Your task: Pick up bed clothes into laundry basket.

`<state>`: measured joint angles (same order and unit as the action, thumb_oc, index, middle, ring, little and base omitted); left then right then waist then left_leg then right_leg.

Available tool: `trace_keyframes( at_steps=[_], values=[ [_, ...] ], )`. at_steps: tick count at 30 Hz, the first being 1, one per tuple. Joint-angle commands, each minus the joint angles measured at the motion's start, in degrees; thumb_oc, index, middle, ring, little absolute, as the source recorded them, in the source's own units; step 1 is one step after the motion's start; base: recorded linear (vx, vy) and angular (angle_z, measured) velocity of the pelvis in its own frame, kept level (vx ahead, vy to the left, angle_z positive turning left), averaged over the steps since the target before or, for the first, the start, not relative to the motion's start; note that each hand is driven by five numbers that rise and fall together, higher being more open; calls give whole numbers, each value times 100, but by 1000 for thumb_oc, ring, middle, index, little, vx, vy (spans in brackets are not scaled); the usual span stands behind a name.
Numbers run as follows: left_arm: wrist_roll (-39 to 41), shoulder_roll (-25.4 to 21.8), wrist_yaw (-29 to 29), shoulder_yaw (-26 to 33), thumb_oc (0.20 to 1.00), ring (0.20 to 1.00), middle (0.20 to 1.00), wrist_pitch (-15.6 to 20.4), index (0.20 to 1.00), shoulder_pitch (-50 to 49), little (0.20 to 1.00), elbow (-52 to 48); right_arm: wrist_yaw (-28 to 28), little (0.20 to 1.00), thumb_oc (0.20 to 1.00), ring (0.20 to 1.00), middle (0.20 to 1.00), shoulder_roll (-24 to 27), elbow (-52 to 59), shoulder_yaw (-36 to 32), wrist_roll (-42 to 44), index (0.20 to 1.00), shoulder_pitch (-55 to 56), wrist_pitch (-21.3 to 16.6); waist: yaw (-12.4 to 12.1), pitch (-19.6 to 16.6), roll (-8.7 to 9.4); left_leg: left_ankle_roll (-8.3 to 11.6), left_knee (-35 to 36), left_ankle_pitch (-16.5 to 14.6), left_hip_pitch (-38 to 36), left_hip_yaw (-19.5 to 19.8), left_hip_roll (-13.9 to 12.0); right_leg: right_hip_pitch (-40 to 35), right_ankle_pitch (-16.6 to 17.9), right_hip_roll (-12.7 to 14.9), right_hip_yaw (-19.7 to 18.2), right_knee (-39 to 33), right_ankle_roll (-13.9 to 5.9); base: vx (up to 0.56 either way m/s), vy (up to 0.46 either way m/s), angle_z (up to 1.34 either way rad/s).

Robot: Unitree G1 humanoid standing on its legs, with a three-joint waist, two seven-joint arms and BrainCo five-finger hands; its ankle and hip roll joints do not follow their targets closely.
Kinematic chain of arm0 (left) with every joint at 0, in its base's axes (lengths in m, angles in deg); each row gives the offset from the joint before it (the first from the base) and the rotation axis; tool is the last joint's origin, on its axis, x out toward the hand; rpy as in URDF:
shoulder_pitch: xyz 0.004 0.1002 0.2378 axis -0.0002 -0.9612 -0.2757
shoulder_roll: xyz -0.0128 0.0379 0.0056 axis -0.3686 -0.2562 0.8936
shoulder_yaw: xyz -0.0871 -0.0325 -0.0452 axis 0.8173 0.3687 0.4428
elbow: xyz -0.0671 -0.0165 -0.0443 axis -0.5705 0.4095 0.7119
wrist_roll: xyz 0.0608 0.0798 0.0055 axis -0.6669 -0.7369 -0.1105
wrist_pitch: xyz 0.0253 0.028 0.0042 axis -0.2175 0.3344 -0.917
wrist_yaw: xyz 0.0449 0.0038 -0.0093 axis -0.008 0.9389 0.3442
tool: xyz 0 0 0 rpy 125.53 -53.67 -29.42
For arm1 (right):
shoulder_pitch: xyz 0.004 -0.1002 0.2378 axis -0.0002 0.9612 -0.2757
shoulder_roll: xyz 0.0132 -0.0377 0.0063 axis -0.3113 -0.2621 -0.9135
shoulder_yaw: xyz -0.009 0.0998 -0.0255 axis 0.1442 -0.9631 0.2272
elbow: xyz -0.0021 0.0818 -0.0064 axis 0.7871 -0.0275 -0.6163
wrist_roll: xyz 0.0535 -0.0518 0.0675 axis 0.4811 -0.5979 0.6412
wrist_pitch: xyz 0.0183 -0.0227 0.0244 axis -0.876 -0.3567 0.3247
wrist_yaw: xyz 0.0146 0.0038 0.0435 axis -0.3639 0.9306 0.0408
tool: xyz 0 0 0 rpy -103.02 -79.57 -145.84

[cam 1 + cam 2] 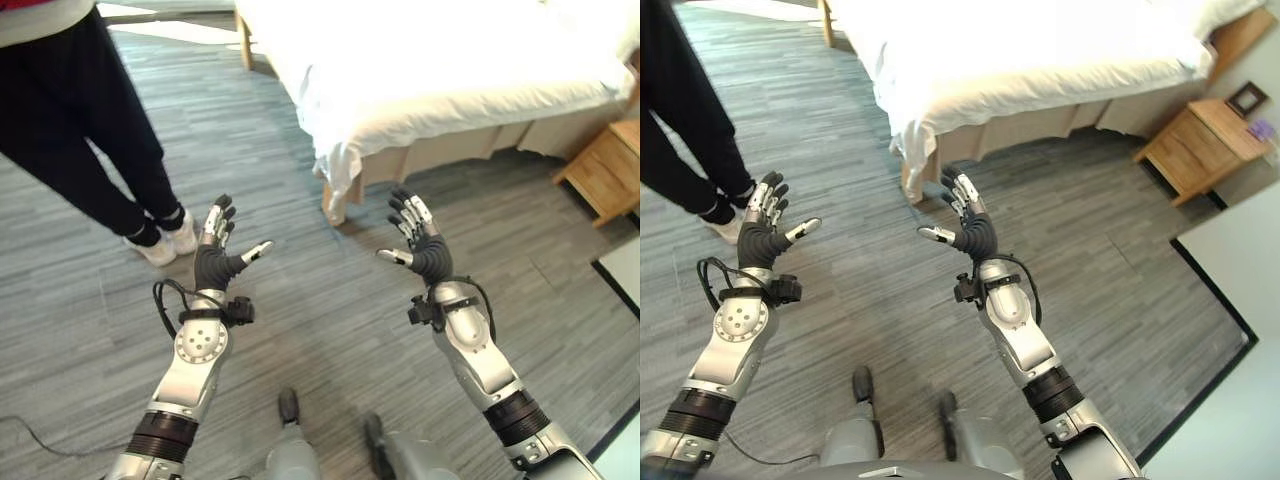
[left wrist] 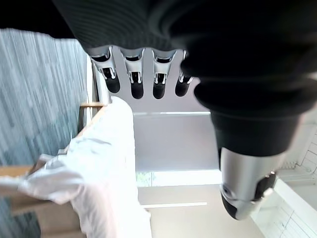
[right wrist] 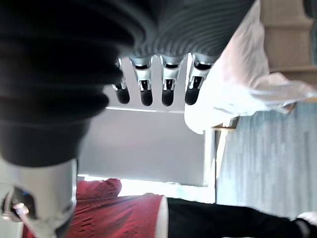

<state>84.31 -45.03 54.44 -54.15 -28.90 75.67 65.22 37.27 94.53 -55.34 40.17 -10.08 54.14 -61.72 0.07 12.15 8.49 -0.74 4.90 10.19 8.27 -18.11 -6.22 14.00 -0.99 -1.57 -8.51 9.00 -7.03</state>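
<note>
Left eye view shows the left hand (image 1: 213,262) and the right hand (image 1: 424,250) raised above the grey wood-plank floor (image 1: 300,320), well apart, palms facing each other, fingers straight and spread, holding nothing. The white bed clothes (image 1: 440,70) lie on the wooden-legged bed (image 1: 335,205) ahead, one corner hanging down. A light wooden nightstand (image 1: 608,168) stands right. A person in black trousers (image 1: 90,150) stands far left.
</note>
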Motion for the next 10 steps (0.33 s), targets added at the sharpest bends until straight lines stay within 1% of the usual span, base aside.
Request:
trace_keyframes(
  at_steps=[1,2,4,5,6,7,10],
  values=[
    [71,3,204,220,1000,1000,1000,271,1000,39,1000,-259,-87,1000,1000,1000,1000,187,316,-336,390,1000,69,-379,327,-287,-55,731,10,-1291,-895,-360,-155,-606,63,216,384,-451,-737,104,101,81],
    [92,1,273,294,1000,1000,1000,253,1000,-50,1000,-292,-113,1000,1000,1000,1000,191,311,-407,424,1000,167,-391,397,-334,-1,756,10,-1294,-923,-456,-161,-653,141,199,365,-525,-778,81,53,42],
    [97,7,407,414,1000,1000,1000,219,1000,-246,1000,-351,-174,1000,1000,1000,1000,196,365,-517,458,1000,335,-387,515,-420,88,801,10,-1313,-1000,-650,-215,-722,263,145,330,-622,-797,76,33,-53],
    [99,7,412,419,1000,1000,1000,218,1000,-262,1000,-357,-175,1000,1000,1000,1000,195,377,-512,458,1000,350,-382,507,-426,89,804,10,-1317,-1008,-663,-218,-729,269,140,318,-630,-797,69,19,-106],
    [102,48,485,481,1000,1000,1000,164,1000,-410,1000,-379,-229,1000,1000,1000,1000,233,448,-576,472,1000,494,-365,571,-484,119,833,10,-1316,-1043,-754,-281,-755,310,123,296,-684,-797,72,33,-110],
    [59,101,494,500,1000,1000,1000,130,1000,-481,1000,-353,-250,1000,1000,1000,1000,244,460,-646,489,1000,589,-366,646,-537,112,865,10,-1310,-1072,-827,-321,-734,339,120,284,-735,-797,83,41,-100],
    [69,108,527,620,1000,1000,1000,102,1000,-607,1000,-372,-287,1000,1000,1000,1000,287,505,-773,523,1000,722,-370,684,-582,98,900,10,-1320,-1139,-912,-369,-734,315,125,294,-812,-797,40,25,-55]
  ],
)
